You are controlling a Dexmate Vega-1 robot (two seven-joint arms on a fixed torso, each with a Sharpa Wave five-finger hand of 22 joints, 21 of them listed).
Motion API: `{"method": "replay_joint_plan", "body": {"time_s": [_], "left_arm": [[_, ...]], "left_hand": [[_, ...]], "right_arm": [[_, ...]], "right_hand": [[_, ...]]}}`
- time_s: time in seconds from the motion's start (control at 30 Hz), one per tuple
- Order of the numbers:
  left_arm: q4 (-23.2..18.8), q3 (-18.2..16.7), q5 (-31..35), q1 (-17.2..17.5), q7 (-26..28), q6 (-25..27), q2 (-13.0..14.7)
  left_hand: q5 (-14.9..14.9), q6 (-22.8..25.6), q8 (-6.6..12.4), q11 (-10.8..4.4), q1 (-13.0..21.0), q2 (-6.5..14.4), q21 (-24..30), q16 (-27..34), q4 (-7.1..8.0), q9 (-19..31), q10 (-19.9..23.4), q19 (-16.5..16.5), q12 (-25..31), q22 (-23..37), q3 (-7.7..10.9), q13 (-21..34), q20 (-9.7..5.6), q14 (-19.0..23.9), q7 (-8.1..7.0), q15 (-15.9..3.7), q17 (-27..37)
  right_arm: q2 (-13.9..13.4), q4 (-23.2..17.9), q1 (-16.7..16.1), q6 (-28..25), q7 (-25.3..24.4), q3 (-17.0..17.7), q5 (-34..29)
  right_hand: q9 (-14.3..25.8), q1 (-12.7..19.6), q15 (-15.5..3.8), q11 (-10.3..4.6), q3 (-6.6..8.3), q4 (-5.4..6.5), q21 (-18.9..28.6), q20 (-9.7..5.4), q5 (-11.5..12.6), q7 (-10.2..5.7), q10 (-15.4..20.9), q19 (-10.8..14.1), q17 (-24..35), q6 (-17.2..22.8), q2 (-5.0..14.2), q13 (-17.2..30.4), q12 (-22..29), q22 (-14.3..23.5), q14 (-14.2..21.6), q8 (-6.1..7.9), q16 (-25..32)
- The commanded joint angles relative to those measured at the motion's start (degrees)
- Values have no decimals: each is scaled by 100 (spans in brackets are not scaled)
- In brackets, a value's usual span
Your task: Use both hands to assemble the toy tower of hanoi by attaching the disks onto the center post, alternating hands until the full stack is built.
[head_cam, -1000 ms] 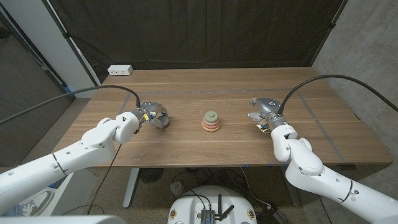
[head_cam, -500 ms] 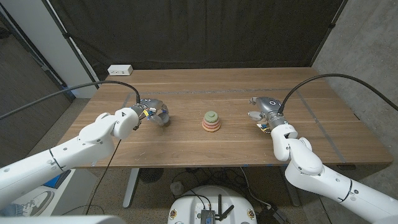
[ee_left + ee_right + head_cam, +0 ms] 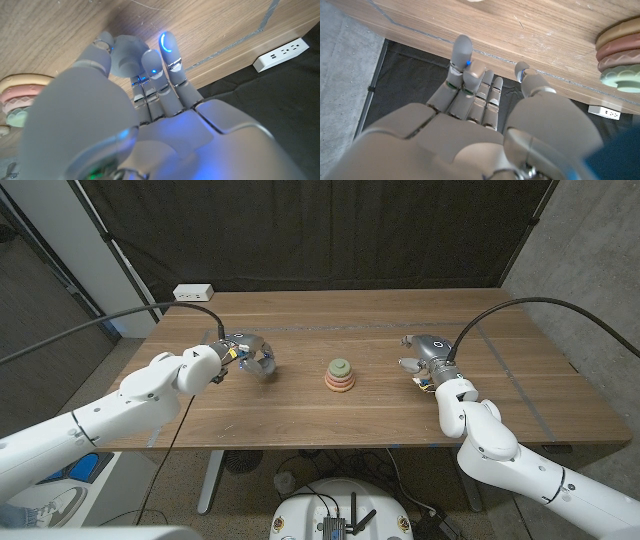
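The toy tower (image 3: 339, 376) stands at the middle of the wooden table (image 3: 300, 415), with a tan disk at the bottom, a pink one over it and a green one on top. It also appears in the left wrist view as the stack (image 3: 15, 100) and in the right wrist view as the stack (image 3: 620, 55). My left hand (image 3: 250, 358) hovers left of the tower, fingers curled, holding nothing (image 3: 150, 75). To the tower's right, my right hand (image 3: 422, 360) also holds nothing, and its fingers (image 3: 470, 75) are spread.
A white power strip (image 3: 194, 293) lies at the table's far left corner. Thin blue tape lines (image 3: 520, 385) cross the table's right part. A black curtain (image 3: 320, 230) hangs behind the table.
My left hand has moved a little away from the near edge toward the table's far side. The right hand and the tower have stayed put.
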Motion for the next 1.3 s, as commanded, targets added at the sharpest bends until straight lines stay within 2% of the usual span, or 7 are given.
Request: {"method": "replay_joint_plan", "body": {"time_s": [0.03,0.53,1.3], "left_arm": [[-98,-156,-262,-33,-16,-118,105],[-159,-259,-472,-95,-64,-233,206],[11,-166,-532,-400,0,-814,-55]], "left_hand": [[31,69,9,-385,13,41,58,9,25,37,492,68,34,17,42,80,-650,76,5,-119,41],[39,136,17,-412,23,47,59,-28,21,47,540,80,25,18,50,121,-653,69,-27,-120,53],[39,183,-14,-438,12,54,58,-105,21,79,605,81,-51,22,57,188,-652,63,-54,-121,121]], "right_arm": [[51,74,85,37,-25,-31,52],[76,97,144,0,-7,-65,89],[61,76,137,-125,-71,-66,121]], "right_hand": [[9,-38,-331,-24,36,11,33,-498,36,10,60,35,24,61,37,27,3,10,3,33,12],[9,-49,-330,-24,40,7,33,-499,51,20,87,36,24,76,40,35,4,12,5,38,18],[7,-61,-331,1,45,4,32,-499,74,33,84,39,21,91,48,43,-13,14,0,40,19]]}}
